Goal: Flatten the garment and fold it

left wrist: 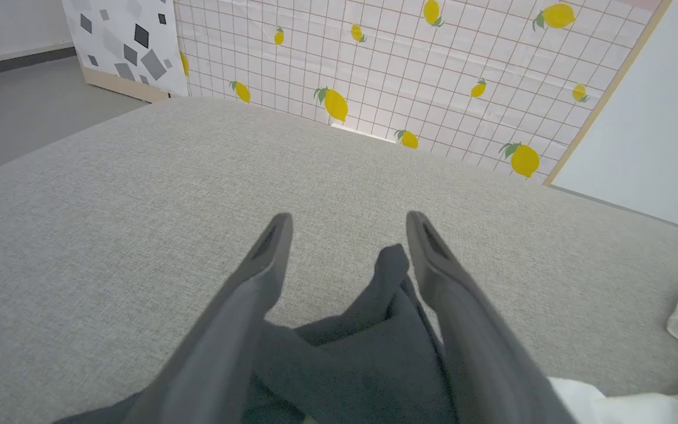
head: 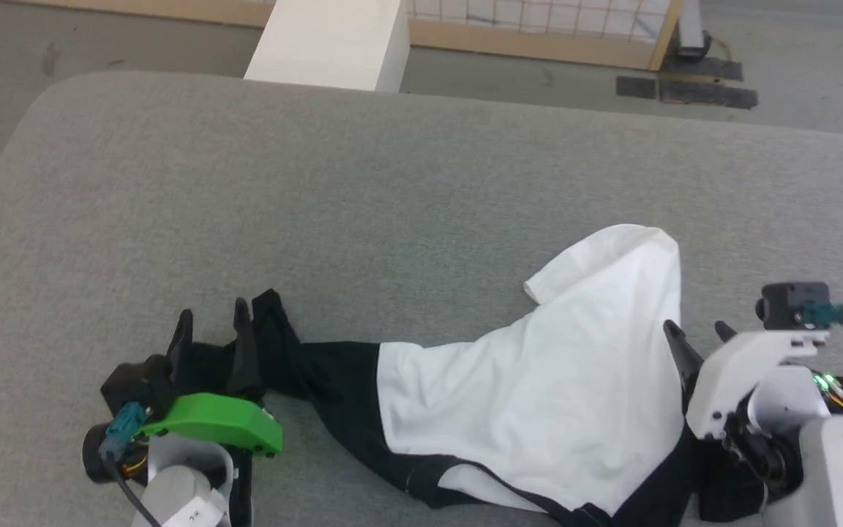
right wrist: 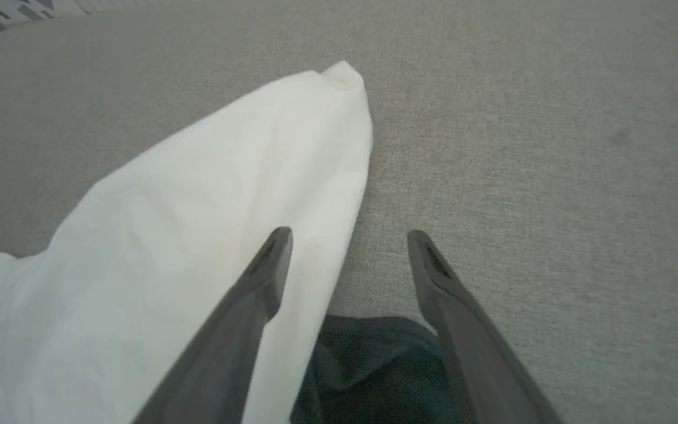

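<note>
The garment (head: 538, 388) lies crumpled along the near side of the grey table (head: 363, 183), its white body in the middle and a black sleeve at each end. My left gripper (head: 213, 311) is open at the lower left. The left black sleeve (left wrist: 374, 318) lies loose between its fingers (left wrist: 268, 259). My right gripper (head: 696, 329) is open at the lower right, over the other black sleeve (right wrist: 374, 365). The white body (right wrist: 198, 235) bulges up beside its left finger and rises to a fold (head: 612, 256) on the far side.
The table's far left corner (head: 48, 95) is rounded, with grey floor past it. Beyond the far edge stand a white block (head: 326, 40) and a lemon-patterned panel (left wrist: 433, 65). Black tape patches (head: 685, 88) mark the floor at the far right.
</note>
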Available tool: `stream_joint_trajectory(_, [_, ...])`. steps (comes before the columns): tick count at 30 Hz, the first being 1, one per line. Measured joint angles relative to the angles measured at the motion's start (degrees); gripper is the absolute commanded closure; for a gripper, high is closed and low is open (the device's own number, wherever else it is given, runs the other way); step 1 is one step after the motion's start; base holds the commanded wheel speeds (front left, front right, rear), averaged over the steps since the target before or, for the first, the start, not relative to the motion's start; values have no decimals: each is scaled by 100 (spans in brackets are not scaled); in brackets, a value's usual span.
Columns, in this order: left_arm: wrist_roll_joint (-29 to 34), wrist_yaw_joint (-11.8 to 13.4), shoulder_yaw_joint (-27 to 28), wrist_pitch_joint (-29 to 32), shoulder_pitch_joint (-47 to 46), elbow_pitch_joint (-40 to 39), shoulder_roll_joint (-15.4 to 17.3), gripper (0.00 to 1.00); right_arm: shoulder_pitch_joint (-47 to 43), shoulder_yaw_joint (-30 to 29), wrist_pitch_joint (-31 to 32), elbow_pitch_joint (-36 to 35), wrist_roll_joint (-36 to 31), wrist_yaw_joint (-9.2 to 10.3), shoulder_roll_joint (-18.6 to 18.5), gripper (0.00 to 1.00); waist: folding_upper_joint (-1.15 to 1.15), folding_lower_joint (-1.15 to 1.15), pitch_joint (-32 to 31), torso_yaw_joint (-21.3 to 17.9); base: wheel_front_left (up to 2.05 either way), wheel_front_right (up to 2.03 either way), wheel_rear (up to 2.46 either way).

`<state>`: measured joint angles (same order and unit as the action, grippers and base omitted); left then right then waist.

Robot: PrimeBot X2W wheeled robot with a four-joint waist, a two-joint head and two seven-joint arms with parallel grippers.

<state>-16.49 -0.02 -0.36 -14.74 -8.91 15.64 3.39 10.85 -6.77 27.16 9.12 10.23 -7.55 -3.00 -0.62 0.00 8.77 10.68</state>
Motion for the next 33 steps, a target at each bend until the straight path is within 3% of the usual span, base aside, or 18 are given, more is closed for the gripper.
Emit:
stream_joint_trajectory(6, [-43,-20,-113,0,-147,3,-18,0,678,199,632,1240,258,0,3,0,0,0,164,241,0,0,0])
stream_joint_trajectory(7, [-44,-20,-120,0,-152,9,-19,0,747,256,840,1336,221,0,10,20,0,0,192,281,0,0,0])
stream_joint_trajectory(9, [-54,-21,-151,0,-157,29,-19,0,915,263,1194,1368,7,0,-23,86,0,0,236,348,0,0,0])
stream_joint_trajectory(10, [-59,-23,-170,0,-166,37,-21,0,989,254,1270,1350,-112,0,-25,100,0,0,258,383,0,0,0])
stream_joint_trajectory(13, [-78,-26,-210,0,-180,51,-22,0,1184,235,1103,1281,-422,-1,-9,100,0,0,317,471,0,0,0])
stream_joint_trajectory(20, [-234,-26,-313,0,-282,51,-24,0,2375,163,-287,1283,-1113,-1,23,100,0,0,470,590,0,0,0])
stream_joint_trajectory(27, [-321,-24,-466,0,-452,25,-30,0,3615,-102,-1482,1919,-1725,-1,22,100,0,0,639,694,0,0,0])
stream_joint_trajectory(28, [-326,-16,-479,0,-466,27,-30,0,3712,-146,-1539,2087,-1782,-1,20,77,0,0,661,701,0,0,0])
stream_joint_trajectory(29, [-326,-15,-502,0,-475,31,-30,0,3758,-190,-1561,2251,-1811,-1,19,11,0,0,673,706,0,0,0])
stream_joint_trajectory(30, [-326,-15,-521,0,-478,35,-31,0,3762,-237,-1562,2372,-1796,-1,18,0,0,0,671,706,0,0,0])
stream_joint_trajectory(33, [-325,1,-544,0,-476,38,-31,0,3726,-263,-1662,2630,-1677,-1,18,0,0,0,640,671,0,0,0])
